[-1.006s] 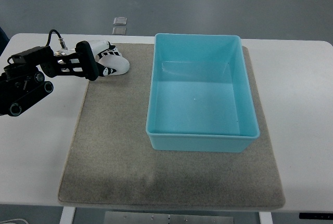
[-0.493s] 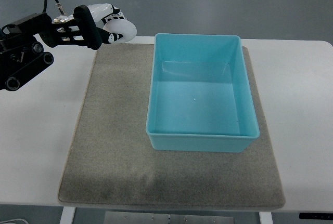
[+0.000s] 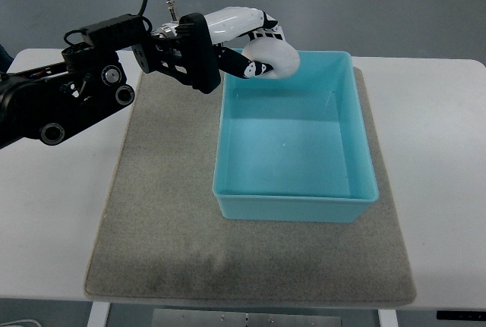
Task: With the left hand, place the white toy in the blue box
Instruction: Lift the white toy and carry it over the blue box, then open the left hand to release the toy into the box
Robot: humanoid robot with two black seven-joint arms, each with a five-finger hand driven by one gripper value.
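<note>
My left hand (image 3: 254,42) comes in from the left edge and is shut on the white toy (image 3: 273,58), a rounded white piece. It holds the toy in the air over the far left corner of the blue box (image 3: 364,190). The box is a light blue open tub standing on the grey mat (image 3: 159,221), and its inside is bare. The black forearm (image 3: 83,99) stretches across the mat's far left part. The right hand is out of view.
The mat lies on a white table (image 3: 440,152). The grey floor shows beyond the table's far edge. A small dark thing sits at the far left edge (image 3: 4,58).
My left hand lifted the white toy off the mat's far left corner and carried it right. It now hangs over the box's far left corner.
</note>
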